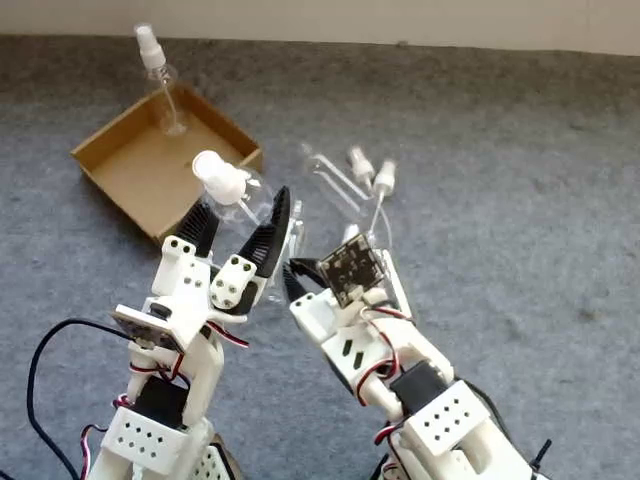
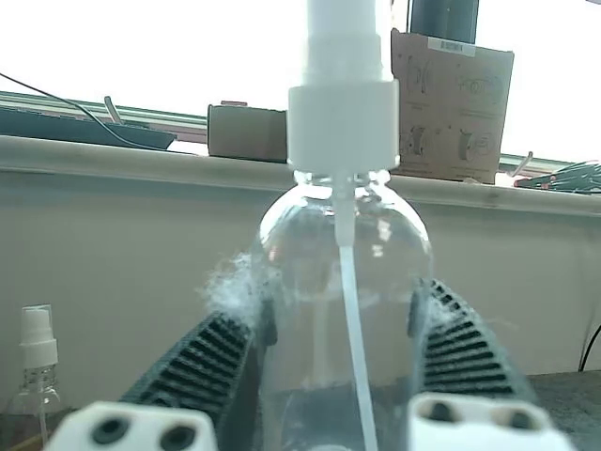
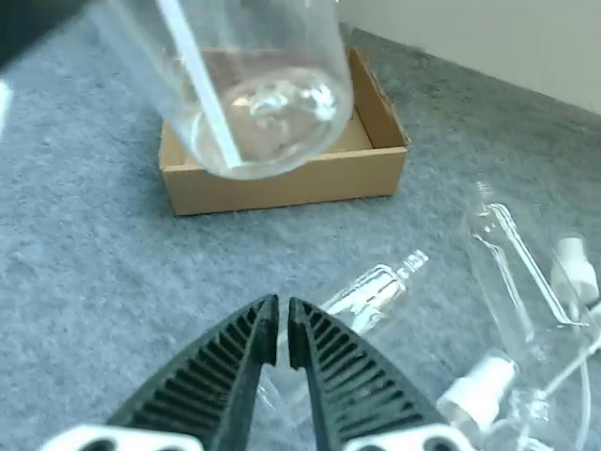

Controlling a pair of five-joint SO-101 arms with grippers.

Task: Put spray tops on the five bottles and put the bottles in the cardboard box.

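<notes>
Near the cardboard box [image 1: 118, 137], my left gripper [image 1: 243, 207] clamps a clear bottle [image 2: 343, 272] upright, its spray top [image 2: 344, 113] on; my right gripper [image 3: 282, 318] hangs nearly closed, holding nothing, over loose bottles [image 3: 512, 254] and spray tops [image 1: 384, 178] lying on the grey carpet [image 1: 520, 150]; another capped bottle [image 1: 166, 95] stands in the box's far corner.

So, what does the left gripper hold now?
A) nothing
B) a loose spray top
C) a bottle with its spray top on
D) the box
C: the bottle sits clamped in the left gripper, and the white spray top is on its neck.
</notes>
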